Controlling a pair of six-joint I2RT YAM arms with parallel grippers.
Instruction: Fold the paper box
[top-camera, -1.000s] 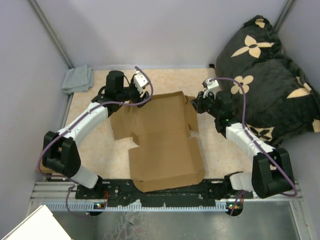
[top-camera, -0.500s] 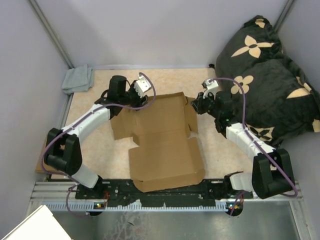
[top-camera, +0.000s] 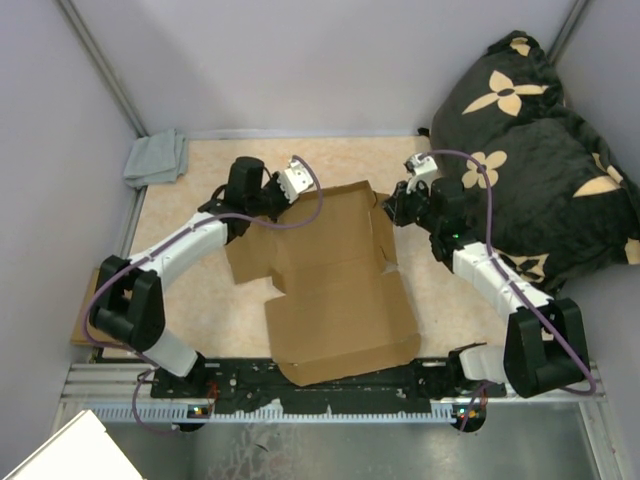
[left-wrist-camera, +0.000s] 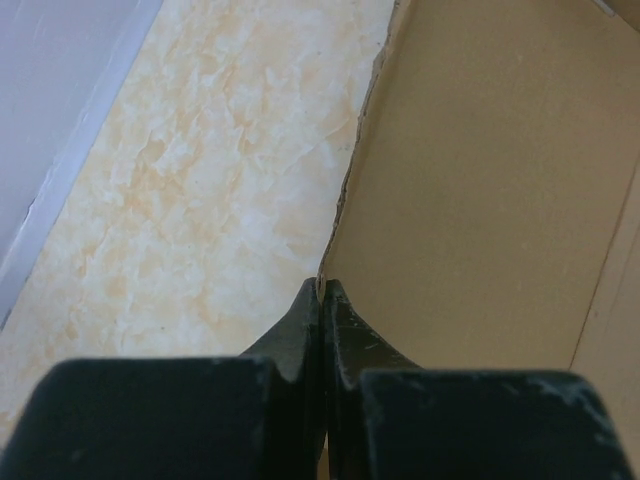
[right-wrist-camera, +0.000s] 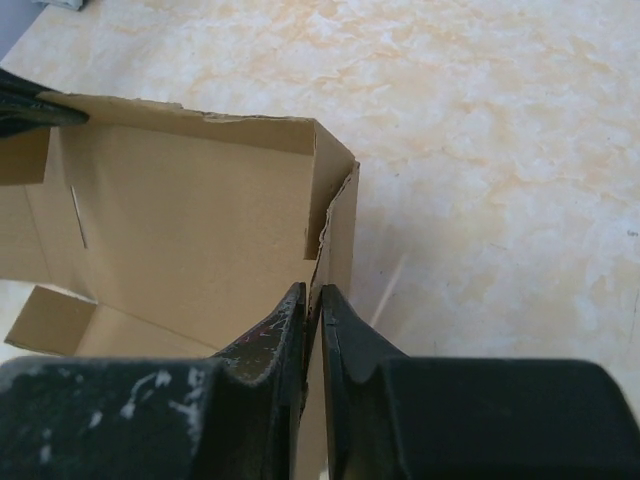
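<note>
Paper box (top-camera: 335, 275) (left-wrist-camera: 480, 200) (right-wrist-camera: 180, 220), made of plain brown cardboard with creases and side flaps, lies open in the middle of the table (top-camera: 180, 270) (left-wrist-camera: 200, 180) (right-wrist-camera: 480, 130), between the two arms. The table top is pale yellow and looks like stone. The near part of the paper box lies flat, and its front edge reaches the black rail where the arms are bolted. At the far end, one panel stands up like a little wall, with a short side flap bent round at its right corner.

The black left pincer (top-camera: 282, 202) (left-wrist-camera: 322, 290) is at the far left corner of the paper box. Its two fingers are pressed tight together, and they pinch the thin top edge of the raised wall. The right wrist view shows its black tip on that edge too.

The black right pincer (top-camera: 393, 210) (right-wrist-camera: 312, 292) is at the far right corner. Its fingers are nearly together, and the edge of the bent side flap sits between them.

A folded grey cloth (top-camera: 155, 158) lies at the far left corner of the table. A big black pillow (top-camera: 530, 150) with tan flower shapes sits on the right side, just behind the right arm.
</note>
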